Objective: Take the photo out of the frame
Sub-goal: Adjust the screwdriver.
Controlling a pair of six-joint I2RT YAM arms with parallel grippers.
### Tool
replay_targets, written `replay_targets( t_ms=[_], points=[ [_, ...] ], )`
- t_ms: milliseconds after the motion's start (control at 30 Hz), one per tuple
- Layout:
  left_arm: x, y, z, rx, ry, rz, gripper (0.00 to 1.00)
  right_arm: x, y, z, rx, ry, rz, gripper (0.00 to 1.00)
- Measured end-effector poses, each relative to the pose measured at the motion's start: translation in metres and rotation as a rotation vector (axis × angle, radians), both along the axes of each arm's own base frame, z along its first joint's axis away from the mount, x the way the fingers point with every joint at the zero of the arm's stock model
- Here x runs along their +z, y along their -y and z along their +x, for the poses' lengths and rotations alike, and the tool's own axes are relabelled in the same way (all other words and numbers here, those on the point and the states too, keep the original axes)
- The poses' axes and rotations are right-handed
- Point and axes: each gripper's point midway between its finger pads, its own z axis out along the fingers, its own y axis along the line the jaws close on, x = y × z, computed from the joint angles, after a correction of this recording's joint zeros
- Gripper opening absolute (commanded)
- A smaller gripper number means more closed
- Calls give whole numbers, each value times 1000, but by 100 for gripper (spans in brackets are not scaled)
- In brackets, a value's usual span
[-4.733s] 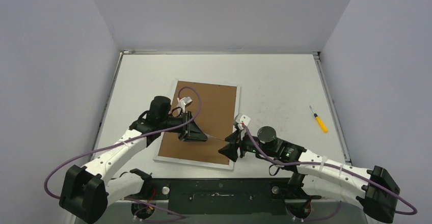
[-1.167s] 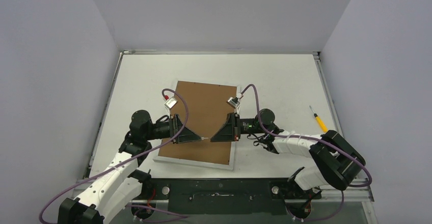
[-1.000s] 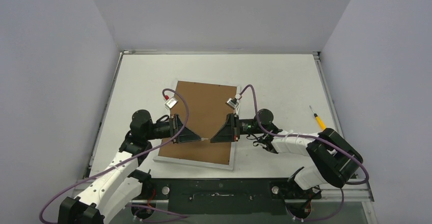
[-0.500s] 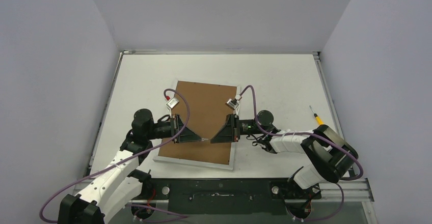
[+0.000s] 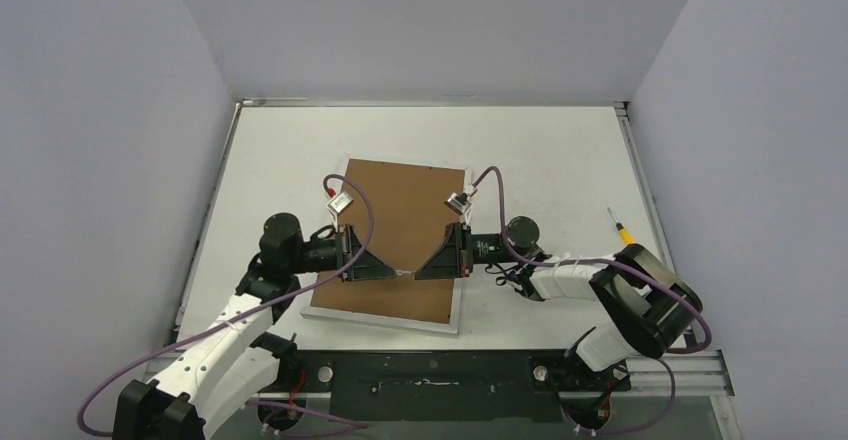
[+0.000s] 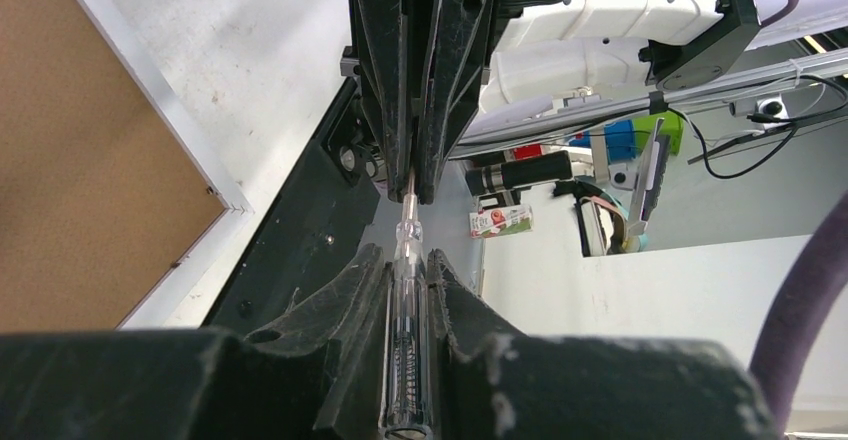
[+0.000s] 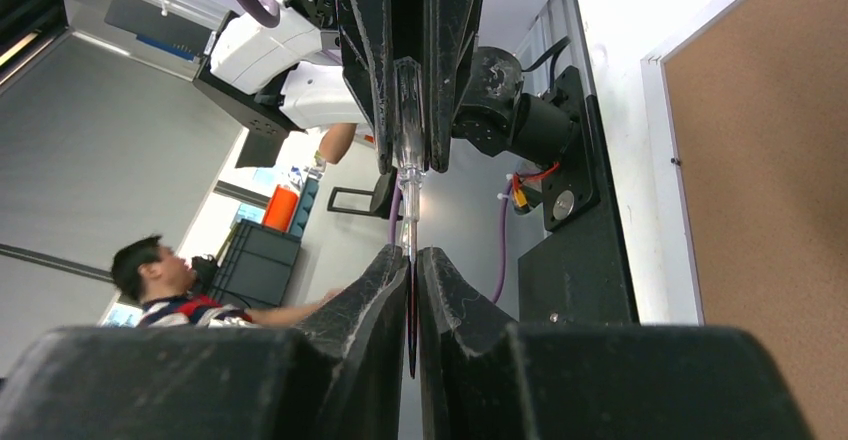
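Observation:
The frame (image 5: 400,210) lies back up on the table, its brown board showing inside a narrow white border; it also shows in the wrist views (image 6: 80,180) (image 7: 770,160). The photo is hidden. My two grippers face each other tip to tip well above the frame's near half. A small clear-handled screwdriver (image 5: 405,273) spans the gap between them. My left gripper (image 5: 393,273) (image 6: 405,255) is shut on its clear handle (image 6: 408,360). My right gripper (image 5: 418,273) (image 7: 411,255) is opening around the thin metal shaft (image 7: 410,310).
A yellow-handled screwdriver (image 5: 627,234) lies on the table at the right, beyond my right arm. Grey walls close in the table on three sides. The black base plate (image 5: 430,375) runs along the near edge.
My left jaws have closed in on the clear handle. Since the earliest frame both arms have swung round to face each other over the frame; in the last second they barely moved.

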Motion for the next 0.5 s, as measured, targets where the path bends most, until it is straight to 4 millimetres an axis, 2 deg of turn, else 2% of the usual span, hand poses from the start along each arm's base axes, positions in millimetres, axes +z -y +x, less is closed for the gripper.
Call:
replay_targets(
  t_ms=[67, 100, 200, 267, 367, 500],
  points=[
    [0, 1, 0, -3, -5, 2, 0, 0, 0, 0, 0, -2, 0, 55],
    [-1, 1, 0, -3, -9, 4, 0, 0, 0, 0, 0, -7, -1, 63],
    [-5, 1, 1, -3, -30, 22, 0, -5, 5, 4, -20, -10, -7, 78],
    [-9, 1, 4, 5, -47, 55, 0, -14, 13, 10, -60, -32, -29, 82],
    [-17, 1, 9, 25, -64, 111, 0, -31, 30, 27, -164, -49, -97, 82],
    [-34, 1, 13, 45, -96, 202, 0, -50, 48, 52, -343, 16, -260, 85]
  ],
)
